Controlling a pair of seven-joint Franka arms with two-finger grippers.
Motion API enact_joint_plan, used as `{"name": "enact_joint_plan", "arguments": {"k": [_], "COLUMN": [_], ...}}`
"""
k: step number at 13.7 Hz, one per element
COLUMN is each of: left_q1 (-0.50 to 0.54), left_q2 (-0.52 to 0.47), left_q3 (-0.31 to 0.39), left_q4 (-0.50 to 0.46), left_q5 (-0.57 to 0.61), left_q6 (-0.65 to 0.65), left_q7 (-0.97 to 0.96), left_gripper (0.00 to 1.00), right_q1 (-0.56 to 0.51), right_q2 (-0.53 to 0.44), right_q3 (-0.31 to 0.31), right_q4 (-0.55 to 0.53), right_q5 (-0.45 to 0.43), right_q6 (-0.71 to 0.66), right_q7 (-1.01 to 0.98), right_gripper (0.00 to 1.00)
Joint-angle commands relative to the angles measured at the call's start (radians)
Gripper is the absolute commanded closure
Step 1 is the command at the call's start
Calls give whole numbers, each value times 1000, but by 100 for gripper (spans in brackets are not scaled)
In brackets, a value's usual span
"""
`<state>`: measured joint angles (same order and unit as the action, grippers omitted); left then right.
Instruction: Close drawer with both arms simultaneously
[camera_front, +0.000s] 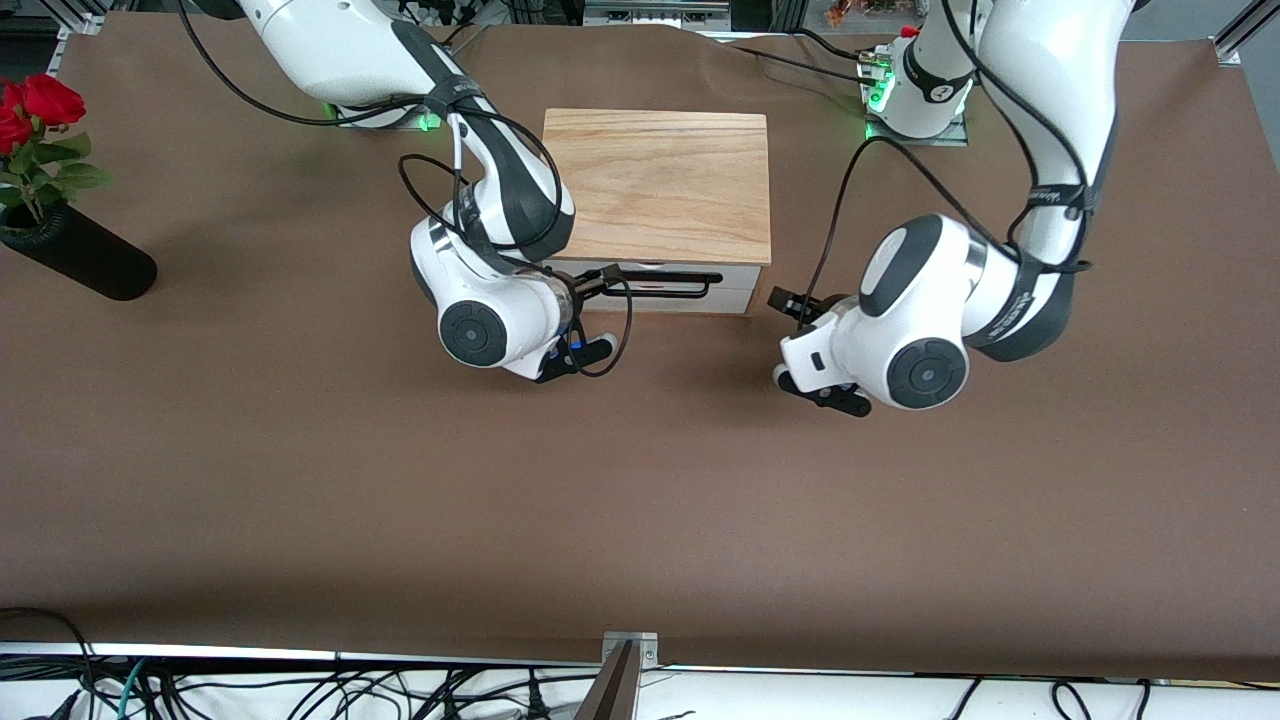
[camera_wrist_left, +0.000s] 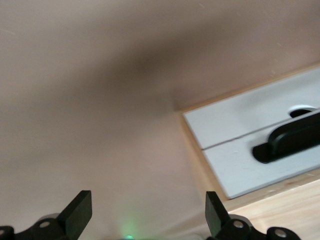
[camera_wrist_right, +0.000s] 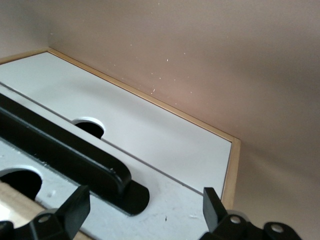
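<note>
The light-wood box (camera_front: 657, 185) stands between the two arms, near their bases. Its drawer (camera_front: 740, 278) shows a white front with a black handle (camera_front: 680, 281), and that front looks about level with the box's face. My right gripper (camera_front: 603, 279) is open at the handle's end toward the right arm. In the right wrist view its fingertips (camera_wrist_right: 212, 202) stand wide on either side of the handle (camera_wrist_right: 65, 152), close to the drawer front (camera_wrist_right: 190, 210). My left gripper (camera_front: 788, 302) is open beside the box's corner toward the left arm, over bare table. The drawer front (camera_wrist_left: 240, 167) and handle (camera_wrist_left: 292, 137) lie off to one side.
A black vase (camera_front: 85, 263) with red roses (camera_front: 35, 105) lies at the right arm's end of the brown table (camera_front: 640, 500). A second white panel (camera_wrist_right: 150, 125) with a finger hole sits under the drawer. Cables hang along the table's near edge (camera_front: 300, 655).
</note>
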<state>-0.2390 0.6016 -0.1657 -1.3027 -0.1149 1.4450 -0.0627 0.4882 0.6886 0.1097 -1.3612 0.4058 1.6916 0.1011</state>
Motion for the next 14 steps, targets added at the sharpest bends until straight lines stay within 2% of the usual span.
{"name": "enact_joint_plan", "arguments": {"k": [1,5,8,10,12,13,14], "left_q1": [9,99,109,145,156,174,202], "left_q2": [-40,-104,-140,-163,-238,-285,-390], "left_q3": [14,12,26,31,41,43,43], "left_q4": [68,158,212,221,171,93,-56], "left_q5": [125,162,166,166,172,173,172], "left_q6": [-20,-12,-11,-12,18,73,147], "left_q7": [17,23,21,17,17,20,8], "left_gripper": [0,0,0,0,0,0,0], "right_q1": [-20,-129,-197,-223,-282,-322,-359], "right_q2": [-6,-33,-52,-67,-69,-69,-69], "right_q3": [4,2,-5,-16,-30,-33,-35], "right_q4": [57,123,125,136,203,217,220], "right_q5": [-7,-15,-25,-82,-96,-96,-96], "right_q6": [-27,-30,-30,-65,-125,-144,-145], "right_q7": [-9,-82,-181,-184,-185,-185,-185], "right_gripper": [0,0,0,0,0,0,0]}}
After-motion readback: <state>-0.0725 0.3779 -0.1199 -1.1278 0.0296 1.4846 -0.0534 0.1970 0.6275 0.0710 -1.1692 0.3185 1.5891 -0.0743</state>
